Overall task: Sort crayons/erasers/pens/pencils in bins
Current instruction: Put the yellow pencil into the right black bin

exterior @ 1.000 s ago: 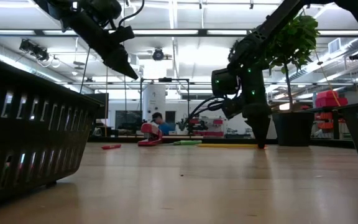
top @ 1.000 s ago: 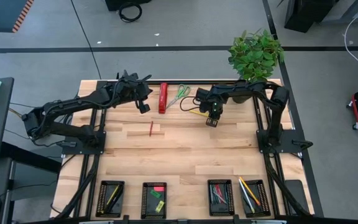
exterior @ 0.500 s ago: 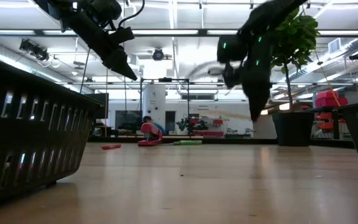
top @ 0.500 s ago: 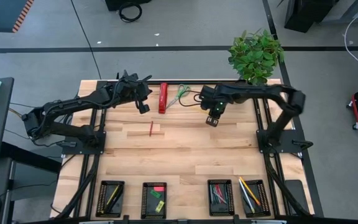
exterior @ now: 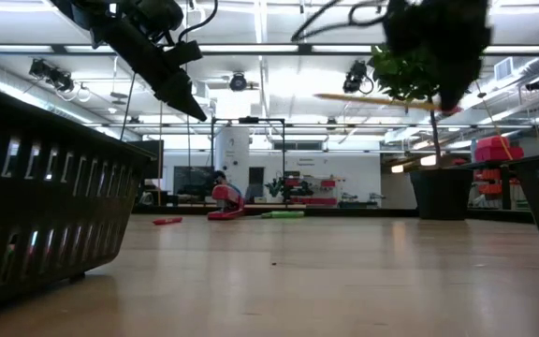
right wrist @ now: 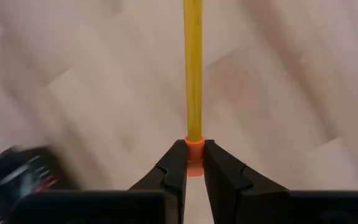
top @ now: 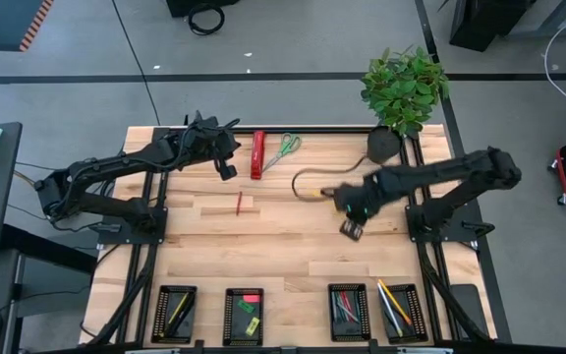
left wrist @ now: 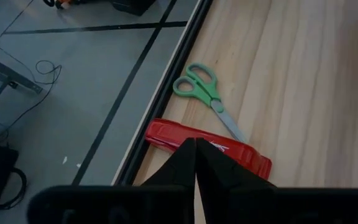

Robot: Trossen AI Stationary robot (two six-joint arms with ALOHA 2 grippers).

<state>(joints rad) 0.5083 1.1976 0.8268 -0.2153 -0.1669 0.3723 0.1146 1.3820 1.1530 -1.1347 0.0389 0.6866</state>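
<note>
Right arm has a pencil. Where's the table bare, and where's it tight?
Bare: the broad wood between the red crayon and the bins. Tight: the far edge, with stapler, scissors and plant.

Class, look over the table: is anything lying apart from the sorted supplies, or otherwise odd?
One red crayon lies alone mid-table, far from the bins. A red stapler and green scissors sit at the far edge, matching no bin. Nothing is spilled or damaged.

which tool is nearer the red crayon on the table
Left. The left tool hangs just behind the red crayon; the right tool, gripping a yellow pencil, is far off to its right.
</note>
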